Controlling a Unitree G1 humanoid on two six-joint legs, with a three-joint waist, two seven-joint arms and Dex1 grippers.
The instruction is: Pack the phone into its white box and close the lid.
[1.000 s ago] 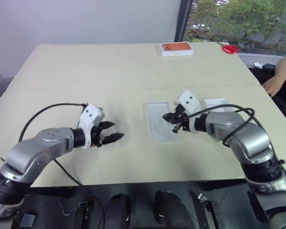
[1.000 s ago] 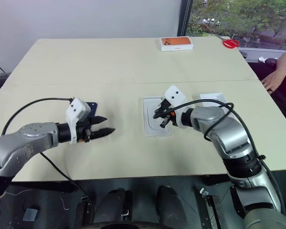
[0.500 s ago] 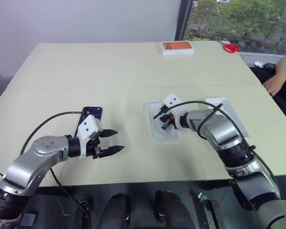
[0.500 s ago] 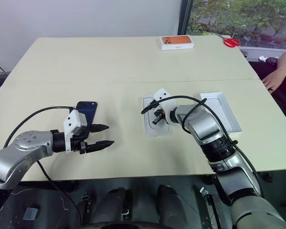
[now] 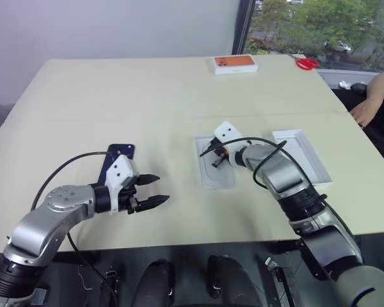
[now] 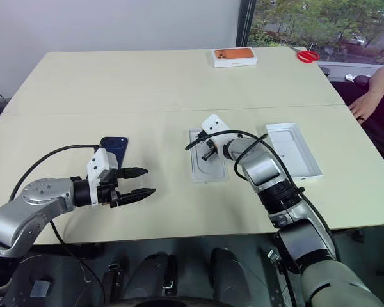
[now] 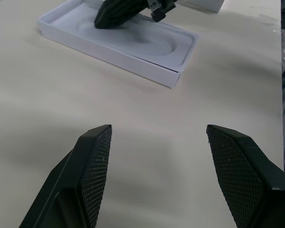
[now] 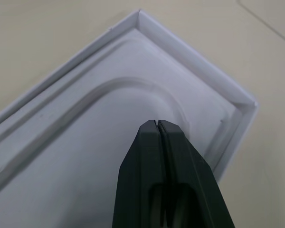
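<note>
The white box [image 5: 217, 174] lies open at the table's middle, its moulded recess empty. My right gripper [image 5: 216, 159] is shut with nothing in it, its tips low over the far end of the recess [image 8: 85, 142]; I cannot tell whether they touch. The dark navy phone [image 5: 120, 154] lies flat on the table to the left, partly hidden behind my left wrist. My left gripper [image 5: 161, 190] hovers open and empty just in front of the phone, pointing toward the box [image 7: 133, 45]. A second shallow white tray [image 5: 301, 157], which looks like the lid, lies right of the box.
A white box with an orange top [image 5: 235, 64] sits at the table's far edge, with red scissors [image 5: 307, 63] to its right. A person's hand [image 5: 361, 114] rests at the right edge. Bare tabletop stretches between my two grippers.
My right gripper has reached forward and down over the white box, staying shut. My left gripper has turned a little, and more of the phone behind it shows.
</note>
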